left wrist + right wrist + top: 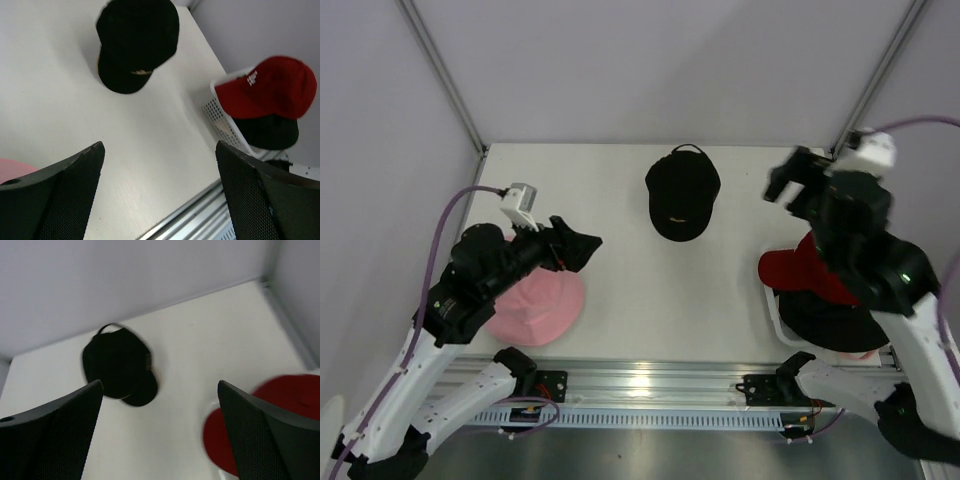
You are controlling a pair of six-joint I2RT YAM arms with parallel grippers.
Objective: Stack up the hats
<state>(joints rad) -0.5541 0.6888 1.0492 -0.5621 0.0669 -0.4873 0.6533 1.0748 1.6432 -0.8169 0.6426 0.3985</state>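
Note:
A black baseball cap [682, 195] lies alone on the table toward the back, also seen from the left wrist [135, 45] and the right wrist [117, 365]. A red cap [805, 270] sits on a black hat [835, 322] in the basket at right; the left wrist view shows the red cap [272, 87] over that black hat [270, 132]. A pink bucket hat [535, 305] lies at front left, partly under my left arm. My left gripper [585, 245] [160, 190] is open above the table beside the pink hat. Open too, my right gripper [785, 185] [160, 435] hovers empty behind the red cap [280, 420].
A white mesh basket [220, 112] holds the stack at the right front. An aluminium rail [650, 380] runs along the table's near edge. Grey walls with metal posts close the back and the sides.

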